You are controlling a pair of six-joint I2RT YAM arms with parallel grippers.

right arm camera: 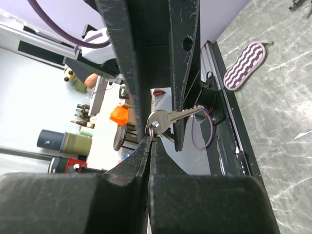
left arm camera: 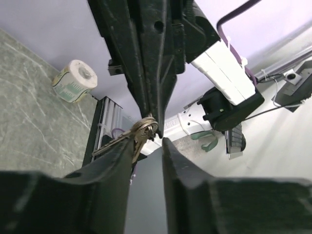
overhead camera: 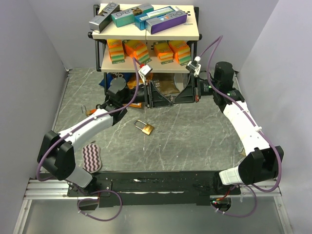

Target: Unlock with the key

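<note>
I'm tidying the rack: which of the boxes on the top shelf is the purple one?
The rightmost one: the purple box at the front edge of the top shelf. Left of it lie the blue box, teal box and black box.

- The key [right arm camera: 163, 118] is plain silver.
- The padlock [overhead camera: 145, 128] is brass-gold with a silvery shackle.
- The counter [overhead camera: 195, 139] is grey-green marble with pale veins.
- The pad [overhead camera: 91, 157] has wavy purple and white stripes.
- The shelf [overhead camera: 192, 34] has cream boards on a black frame.
- The arms [overhead camera: 92, 124] are white with black joints.
- The cables [overhead camera: 214, 46] are purple.
</note>
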